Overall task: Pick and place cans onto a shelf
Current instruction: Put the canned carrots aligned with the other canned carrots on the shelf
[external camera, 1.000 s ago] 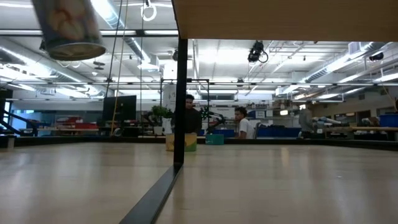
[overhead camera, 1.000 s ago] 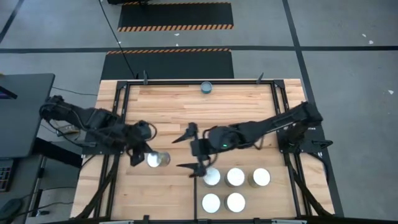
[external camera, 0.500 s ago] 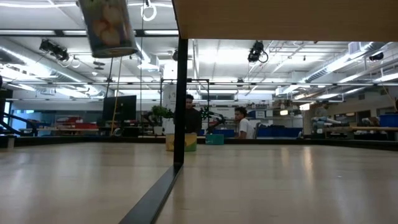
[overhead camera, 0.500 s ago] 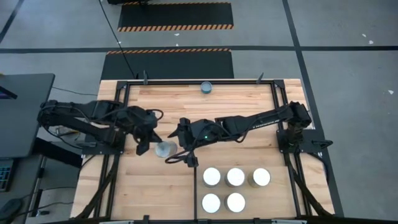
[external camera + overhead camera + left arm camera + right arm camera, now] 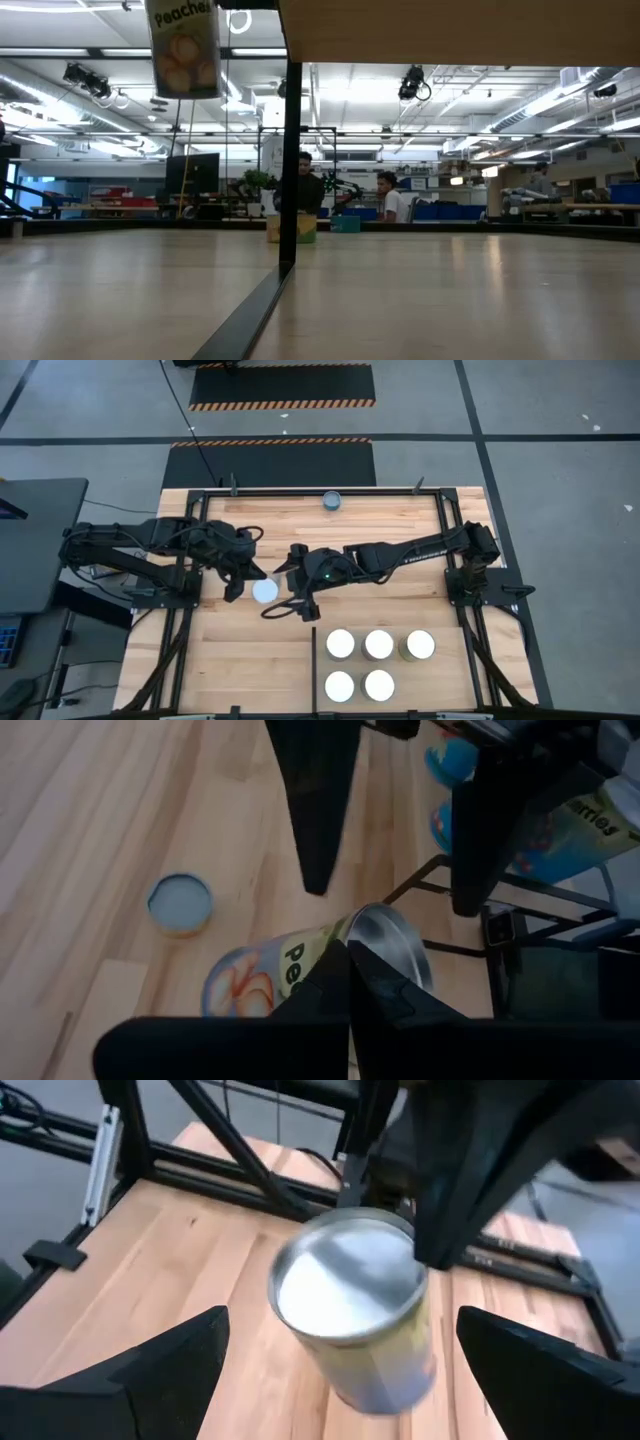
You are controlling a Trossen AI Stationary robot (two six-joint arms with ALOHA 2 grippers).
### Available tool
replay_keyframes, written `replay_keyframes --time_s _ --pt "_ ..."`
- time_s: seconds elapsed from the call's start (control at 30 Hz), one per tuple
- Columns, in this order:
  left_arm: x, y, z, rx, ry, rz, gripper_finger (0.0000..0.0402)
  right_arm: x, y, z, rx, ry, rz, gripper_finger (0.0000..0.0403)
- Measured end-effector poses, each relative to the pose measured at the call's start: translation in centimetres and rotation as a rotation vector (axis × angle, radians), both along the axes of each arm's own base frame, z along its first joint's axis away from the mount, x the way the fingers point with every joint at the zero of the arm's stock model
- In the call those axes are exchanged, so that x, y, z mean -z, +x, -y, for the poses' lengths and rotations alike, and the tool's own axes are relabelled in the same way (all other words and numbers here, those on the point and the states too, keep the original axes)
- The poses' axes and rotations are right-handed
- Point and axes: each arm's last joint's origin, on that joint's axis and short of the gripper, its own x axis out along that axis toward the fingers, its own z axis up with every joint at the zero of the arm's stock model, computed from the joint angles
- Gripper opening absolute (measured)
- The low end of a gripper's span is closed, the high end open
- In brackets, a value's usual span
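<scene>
High view: I have left gripper [image 5: 243, 582] jaws pinching a peach can [image 5: 264, 591] above mid-desk [image 5: 300, 525], offered to right gripper [image 5: 287, 588], jaws spread around it for handover. Shelf [image 5: 440, 690] near corner holds five.

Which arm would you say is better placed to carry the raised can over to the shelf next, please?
Probably the right: its gripper stands open around the can and reaches from the shelf side. The left gripper holds the can, farther away.
</scene>
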Motion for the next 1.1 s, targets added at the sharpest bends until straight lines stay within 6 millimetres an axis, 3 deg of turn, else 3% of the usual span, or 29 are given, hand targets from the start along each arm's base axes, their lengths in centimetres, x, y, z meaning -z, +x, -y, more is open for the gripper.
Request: replay_keyframes --time_s 0.13,0.4,0.53,0.67,0.87,1.1 --pt "1.9 0.1 -0.1 -0.03 0.019 -0.055 0.0 0.2 -0.1 -0.2 0.008 0.018 -0.024 0.0397" --pt "10.0 0.4 -0.6 -0.092 -0.012 -0.164 0.0 0.5 -0.6 -1.6 -0.023 0.016 -0.058 0.0386" --pt "12.9 0.0 -1.6 -0.14 -0.017 -0.186 0.0 0.5 -0.7 -2.1 -0.032 0.018 -0.067 0.038" --pt "14.4 -0.3 -2.5 -0.17 -0.039 -0.197 0.0 0.6 -0.8 -2.2 -0.023 0.036 -0.076 0.0376" --pt "14.8 -0.5 -3.1 -0.185 -0.024 -0.204 0.0002 0.7 -0.8 -2.2 -0.012 0.052 -0.087 0.0375" --pt "14.9 -0.5 -2.9 -0.172 -0.023 -0.206 0.0058 1.1 -0.5 -2.2 0.001 0.074 -0.07 0.0375"
